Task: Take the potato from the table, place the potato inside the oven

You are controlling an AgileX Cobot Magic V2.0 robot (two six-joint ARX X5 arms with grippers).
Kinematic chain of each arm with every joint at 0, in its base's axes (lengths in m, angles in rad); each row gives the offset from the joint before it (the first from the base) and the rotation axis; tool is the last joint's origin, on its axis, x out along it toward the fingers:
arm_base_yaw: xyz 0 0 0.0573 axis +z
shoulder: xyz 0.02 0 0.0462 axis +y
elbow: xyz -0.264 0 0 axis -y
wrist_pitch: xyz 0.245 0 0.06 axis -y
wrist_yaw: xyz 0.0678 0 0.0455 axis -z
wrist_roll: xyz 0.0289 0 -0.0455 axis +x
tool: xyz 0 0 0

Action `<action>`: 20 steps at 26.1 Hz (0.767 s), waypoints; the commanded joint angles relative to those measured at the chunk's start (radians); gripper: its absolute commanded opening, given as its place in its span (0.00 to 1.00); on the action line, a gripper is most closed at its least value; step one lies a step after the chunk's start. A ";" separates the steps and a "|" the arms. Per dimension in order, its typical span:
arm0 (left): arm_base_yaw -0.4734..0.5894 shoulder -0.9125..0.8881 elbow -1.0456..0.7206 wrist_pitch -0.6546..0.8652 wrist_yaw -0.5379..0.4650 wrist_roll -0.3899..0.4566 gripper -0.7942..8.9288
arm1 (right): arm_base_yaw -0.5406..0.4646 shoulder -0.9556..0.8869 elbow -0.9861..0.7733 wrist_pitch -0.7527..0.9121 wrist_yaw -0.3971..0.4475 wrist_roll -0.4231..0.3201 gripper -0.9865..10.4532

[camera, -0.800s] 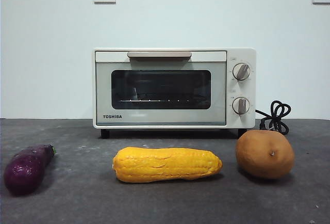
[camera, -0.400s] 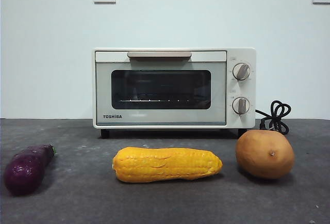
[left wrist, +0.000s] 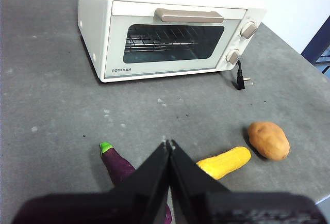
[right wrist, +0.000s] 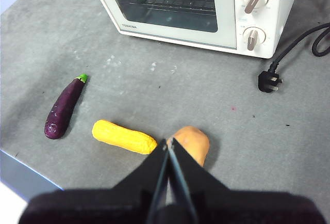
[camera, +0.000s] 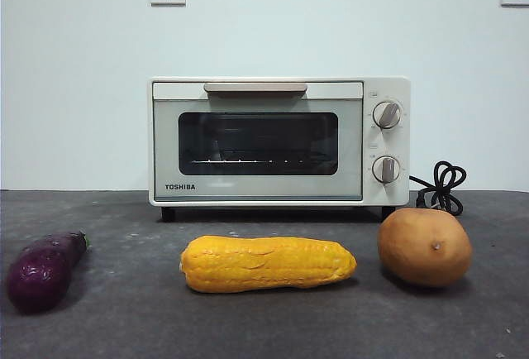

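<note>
Potato (camera: 425, 246) is sitting on the table (camera: 264, 326) at about 4 o'clock from the closed oven (camera: 279, 141), beside the corn (camera: 268, 264). Right gripper (right wrist: 168, 143) is hovering short of it, jaws together; left gripper (left wrist: 168, 144) likewise pinched together.

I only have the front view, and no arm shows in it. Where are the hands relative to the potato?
Observer: The right hand hangs above the table, short of the potato, jaws shut.
Operator: And the left one?
Observer: The left hand is also shut, raised above the eggplant and the corn.
Operator: Is the oven's cord plugged in?
Observer: No. The plug lies loose on the table beside the oven, whose door is closed.
</note>
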 commanded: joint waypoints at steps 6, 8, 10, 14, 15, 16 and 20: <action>0.000 -0.001 0.000 0.001 0.002 0.016 0.07 | 0.003 0.000 0.002 0.004 -0.001 -0.008 0.09; 0.000 -0.001 0.000 0.000 0.002 0.016 0.07 | 0.003 0.000 0.002 0.004 -0.001 -0.007 0.09; 0.000 -0.001 0.000 0.001 0.002 0.016 0.07 | 0.003 0.000 0.002 0.004 -0.001 -0.005 0.15; 0.000 -0.001 0.000 0.000 0.003 0.016 0.07 | 0.003 0.000 0.002 0.004 -0.001 0.002 0.27; 0.000 -0.001 0.000 0.000 0.004 0.016 0.07 | 0.003 0.000 0.002 0.004 -0.001 0.003 0.30; 0.000 -0.001 0.000 0.000 0.004 0.016 0.07 | 0.003 0.000 0.002 0.004 -0.001 0.003 0.33; 0.000 -0.001 0.000 0.001 0.004 0.016 0.07 | 0.003 0.001 0.002 0.004 0.003 0.034 0.58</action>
